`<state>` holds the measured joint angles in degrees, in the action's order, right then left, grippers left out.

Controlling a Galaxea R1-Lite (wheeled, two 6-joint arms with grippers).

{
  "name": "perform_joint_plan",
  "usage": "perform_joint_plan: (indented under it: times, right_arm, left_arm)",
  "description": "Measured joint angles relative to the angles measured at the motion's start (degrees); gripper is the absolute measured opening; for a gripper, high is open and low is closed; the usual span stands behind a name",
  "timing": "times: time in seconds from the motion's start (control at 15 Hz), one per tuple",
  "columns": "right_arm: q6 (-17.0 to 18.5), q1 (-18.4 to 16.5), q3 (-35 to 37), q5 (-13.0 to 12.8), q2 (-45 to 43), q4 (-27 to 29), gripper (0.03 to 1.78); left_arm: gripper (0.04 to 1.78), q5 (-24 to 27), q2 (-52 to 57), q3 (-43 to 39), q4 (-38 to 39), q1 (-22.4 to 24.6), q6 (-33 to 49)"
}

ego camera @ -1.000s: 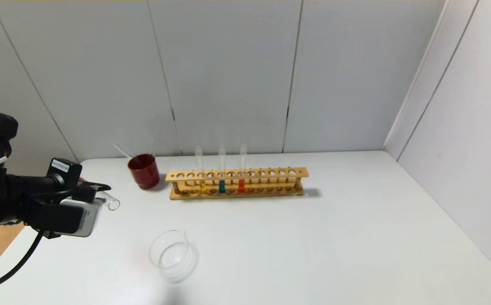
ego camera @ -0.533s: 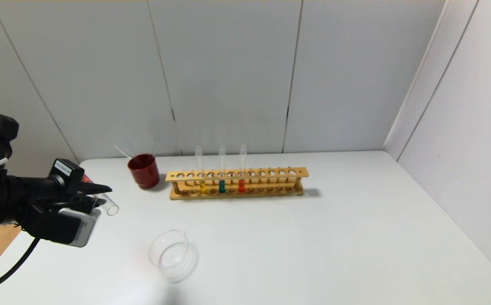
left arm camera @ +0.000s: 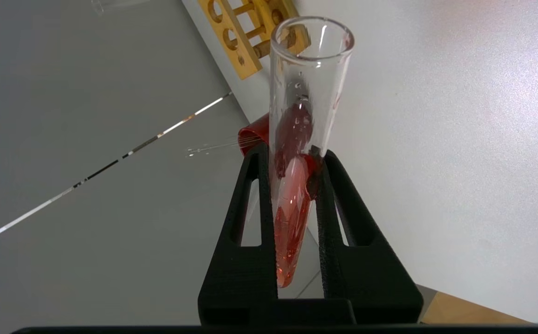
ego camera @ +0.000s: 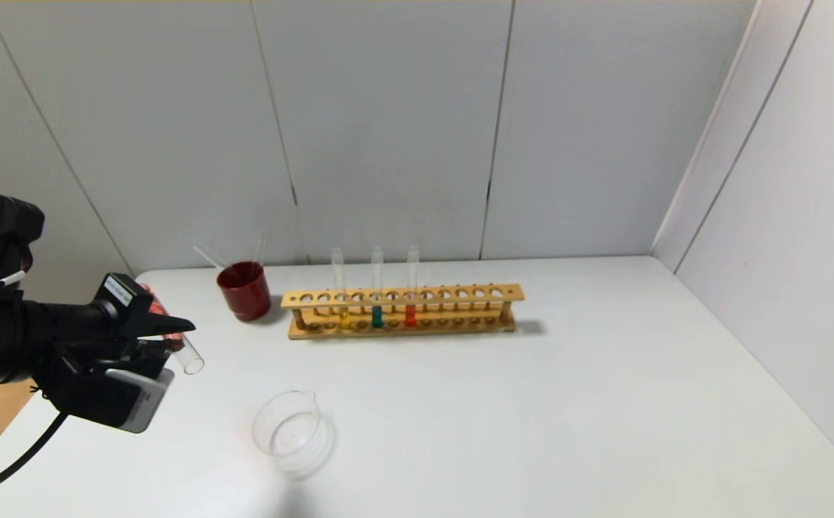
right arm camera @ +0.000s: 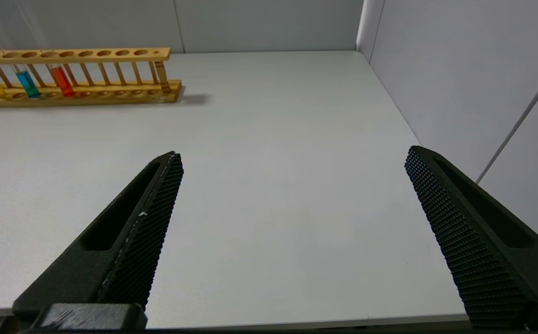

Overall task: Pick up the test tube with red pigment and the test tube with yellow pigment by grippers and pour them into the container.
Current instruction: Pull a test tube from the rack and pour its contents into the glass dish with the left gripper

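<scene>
Left hand [ego camera: 172,338], clamped on a red-liquid tube [left arm camera: 296,153], has tipped its mouth lower since a second ago, near the worktop's left edge; container [ego camera: 291,433] not reached yet. Right hand [right arm camera: 292,232] open, idle.

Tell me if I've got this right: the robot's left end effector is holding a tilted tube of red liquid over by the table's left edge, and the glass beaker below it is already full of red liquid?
Not quite. The left end effector does hold the tilted test tube with red pigment, but the container is empty and clear, as the head view shows. The red liquid remains inside the tube.
</scene>
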<state>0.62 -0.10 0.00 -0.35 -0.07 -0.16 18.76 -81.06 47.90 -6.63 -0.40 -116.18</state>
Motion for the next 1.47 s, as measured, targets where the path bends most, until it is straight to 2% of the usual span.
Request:
perform_joint_plan:
  times: [0.53,1.2,1.47]
  right_arm:
    - [0.0,0.0,0.0,0.0,0.0,0.0,1.75]
    - [0.01,0.0,0.0,0.0,0.0,0.0,1.75]
    - [0.0,0.0,0.0,0.0,0.0,0.02,1.75]
  left_arm:
    - [0.3,-0.74,-2.95,0.02,4.46,-1.16,-2.29]
    - [0.3,-1.07,-6.6,0.17,5.21,-0.89,-1.29]
    - [0.3,-1.16,-11.3,1.0,12.69,-2.51,2.26]
